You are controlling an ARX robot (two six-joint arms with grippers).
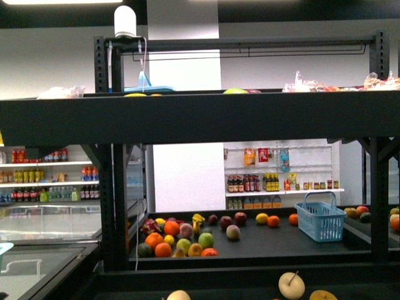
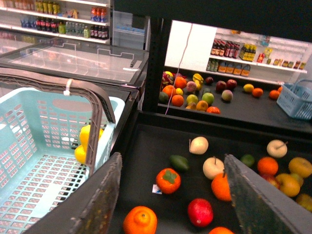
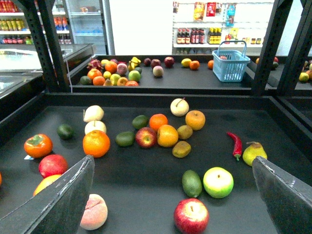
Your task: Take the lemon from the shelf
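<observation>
Two yellow lemons lay inside the pale blue plastic basket, beside the large black metal shelf strewn with mixed fruit. Both the left gripper and right gripper hovered wide open above its tray, holding nothing.

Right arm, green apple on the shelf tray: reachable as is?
Likely yes. The green apple lies in the open ahead of the right gripper, fingers spread, nothing over it; only the avocado crowds one side.
</observation>
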